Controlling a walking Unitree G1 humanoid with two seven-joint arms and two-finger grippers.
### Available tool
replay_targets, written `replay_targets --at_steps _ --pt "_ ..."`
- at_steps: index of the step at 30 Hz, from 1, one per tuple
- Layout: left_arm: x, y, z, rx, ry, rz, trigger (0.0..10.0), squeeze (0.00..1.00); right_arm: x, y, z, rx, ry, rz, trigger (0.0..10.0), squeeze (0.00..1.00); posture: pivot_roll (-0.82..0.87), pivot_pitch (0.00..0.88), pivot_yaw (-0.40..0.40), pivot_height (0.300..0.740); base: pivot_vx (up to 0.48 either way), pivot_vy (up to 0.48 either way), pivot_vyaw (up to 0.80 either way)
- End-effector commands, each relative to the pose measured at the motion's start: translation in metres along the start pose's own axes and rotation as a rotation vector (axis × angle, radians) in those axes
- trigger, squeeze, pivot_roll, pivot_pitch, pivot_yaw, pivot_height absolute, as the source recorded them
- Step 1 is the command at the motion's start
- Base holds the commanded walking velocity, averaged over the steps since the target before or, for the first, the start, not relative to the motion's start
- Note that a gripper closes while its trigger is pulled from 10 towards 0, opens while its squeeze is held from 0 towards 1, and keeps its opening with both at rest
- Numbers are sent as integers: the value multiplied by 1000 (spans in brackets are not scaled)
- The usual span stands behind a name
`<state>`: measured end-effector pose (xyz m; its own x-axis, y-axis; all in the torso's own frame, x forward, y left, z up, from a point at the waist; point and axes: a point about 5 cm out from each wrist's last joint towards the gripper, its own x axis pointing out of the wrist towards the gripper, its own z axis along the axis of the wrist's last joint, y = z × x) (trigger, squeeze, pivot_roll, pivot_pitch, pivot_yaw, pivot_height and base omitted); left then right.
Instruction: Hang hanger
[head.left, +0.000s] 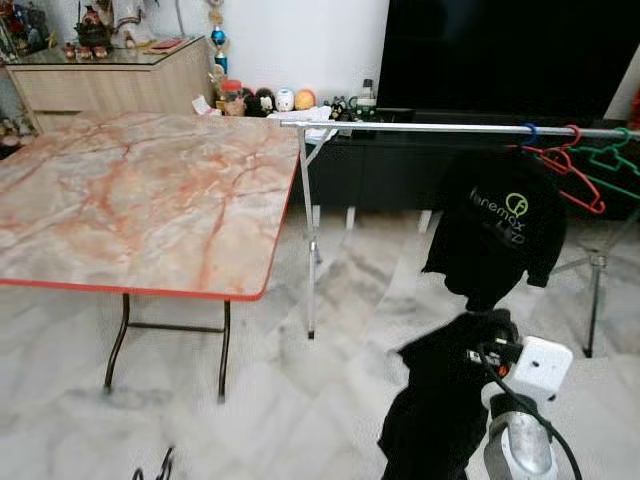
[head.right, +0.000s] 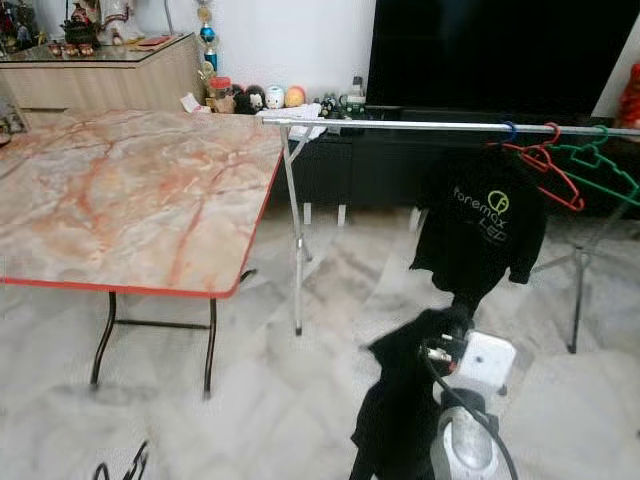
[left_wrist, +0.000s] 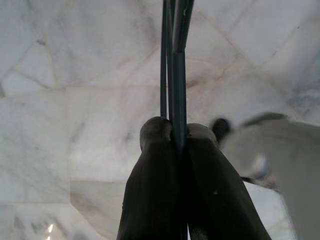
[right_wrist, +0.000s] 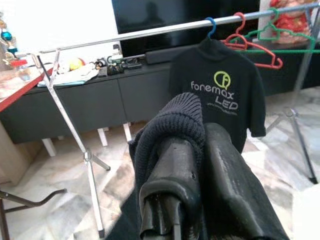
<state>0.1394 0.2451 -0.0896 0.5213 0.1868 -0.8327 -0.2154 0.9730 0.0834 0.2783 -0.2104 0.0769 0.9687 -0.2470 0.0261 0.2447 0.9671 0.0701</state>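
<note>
The rail (head.left: 440, 127) runs crosswise above and ahead of our right gripper (right_wrist: 200, 150), which is clamped on a dark garment (head.left: 440, 400) held low. Our left gripper (left_wrist: 172, 135), farther from the rail, pinches a thin green hanger (left_wrist: 175, 60) over the floor.

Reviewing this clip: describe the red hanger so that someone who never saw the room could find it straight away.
Find the silver rail that runs in front of the dark TV unit. Near its right end hangs a black T-shirt with green lettering. The red hanger is next on its right, before a green hanger. It is bare and hangs tilted.
</note>
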Motion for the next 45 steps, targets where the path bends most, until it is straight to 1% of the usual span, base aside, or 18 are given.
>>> replay_targets --at_steps 1,14,34,35,38,41,45 --pt "-1 6 -2 8 11 16 10000 0 4 10 9 8 -42 36 10000 0 23 0 -5 740 0 480 0" --pt "0 6 2 7 -3 11 10000 0 7 9 11 12 -50 36 10000 0 23 0 -4 740 0 480 0" --pt "-1 8 -2 -3 4 16 10000 0 7 13 9 18 -50 56 10000 0 24 0 2 740 0 469 0" --pt "-1 9 -2 7 3 17 10000 0 7 13 9 18 -51 57 10000 0 25 0 3 740 0 0 0" --pt "-1 8 -1 1 -10 6 10000 0 7 13 9 16 -53 58 10000 0 23 0 3 740 0 0 0" --pt "-1 6 -2 18 0 -10 10000 0 7 13 9 10 -56 63 10000 0 24 0 4 740 0 0 0" --pt "-1 5 -1 3 -12 -9 10000 0 8 13 10 5 -60 62 10000 0 23 0 3 740 0 0 0"
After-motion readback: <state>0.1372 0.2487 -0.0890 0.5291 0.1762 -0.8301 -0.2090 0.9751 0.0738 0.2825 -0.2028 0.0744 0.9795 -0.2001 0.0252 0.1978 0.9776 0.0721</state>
